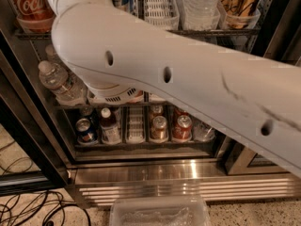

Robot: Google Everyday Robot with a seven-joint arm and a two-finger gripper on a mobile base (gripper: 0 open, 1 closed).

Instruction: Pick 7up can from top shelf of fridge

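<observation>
While my smooth white arm stretches across the fridge, my pincer is out past the upper edge, so its grip I cannot tell. On the wire top shelf: slotted white plastic tray, red Coca-Cola can. The 7up can is hidden from me.

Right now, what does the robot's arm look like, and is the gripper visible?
The arm is a thick white tube with three dark holes along its side and scuff marks toward the right. A vented white collar sits under its elbow. The gripper is not visible; the arm runs off the top edge.
</observation>
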